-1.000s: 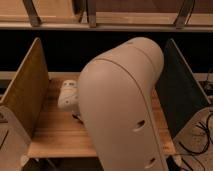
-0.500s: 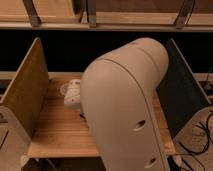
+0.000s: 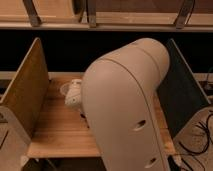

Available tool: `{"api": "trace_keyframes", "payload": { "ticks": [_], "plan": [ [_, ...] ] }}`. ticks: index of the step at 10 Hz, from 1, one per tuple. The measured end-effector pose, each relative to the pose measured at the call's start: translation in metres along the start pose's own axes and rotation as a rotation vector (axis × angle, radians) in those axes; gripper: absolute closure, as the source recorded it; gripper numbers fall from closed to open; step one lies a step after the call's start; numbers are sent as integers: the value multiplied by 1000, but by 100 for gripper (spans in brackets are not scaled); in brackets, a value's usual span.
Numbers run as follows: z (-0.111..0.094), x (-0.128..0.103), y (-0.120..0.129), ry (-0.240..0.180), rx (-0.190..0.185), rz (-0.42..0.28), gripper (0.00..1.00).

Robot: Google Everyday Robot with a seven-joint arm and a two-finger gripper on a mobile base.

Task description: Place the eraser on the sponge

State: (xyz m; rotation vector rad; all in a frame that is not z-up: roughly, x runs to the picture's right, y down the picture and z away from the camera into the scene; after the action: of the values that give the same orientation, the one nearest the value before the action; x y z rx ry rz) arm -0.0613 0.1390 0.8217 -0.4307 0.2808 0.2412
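- Since the picture a second back, the big rounded white arm housing [image 3: 127, 107] has slid a little to the right, and the white rounded piece at its left edge has moved right with it
- At the far left an upright light-brown wooden side panel [image 3: 24, 95] stands on edge along the left side of the pale wooden plank worktop [image 3: 60, 132]
- Just right of that panel, over the back left part of the worktop, sits the hand [image 3: 73, 95]; only its white rounded shell and a bit of the dark fingers below it show, touching the left flank of the arm housing, and I cannot tell how far open it is or whether it has hold of anything
- The arm housing fills the middle, rising from the bottom edge and leaning over to the upper right, and it covers most of the worktop
- The eraser and the sponge are out of sight, so I cannot tell where they lie
- Right of the housing an upright dark green side panel [image 3: 182, 92] closes the worktop's right side
- At the far right, black cables [image 3: 202, 137] lie on the floor beside that panel
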Motion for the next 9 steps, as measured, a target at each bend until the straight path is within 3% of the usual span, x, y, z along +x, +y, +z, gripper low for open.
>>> {"api": "trace_keyframes", "payload": {
  "ticks": [4,5,9],
  "plan": [
    [0,0,0,0,0,-1,25],
    [0,0,0,0,0,0,21],
    [0,0,0,0,0,0,20]
  ]
}}
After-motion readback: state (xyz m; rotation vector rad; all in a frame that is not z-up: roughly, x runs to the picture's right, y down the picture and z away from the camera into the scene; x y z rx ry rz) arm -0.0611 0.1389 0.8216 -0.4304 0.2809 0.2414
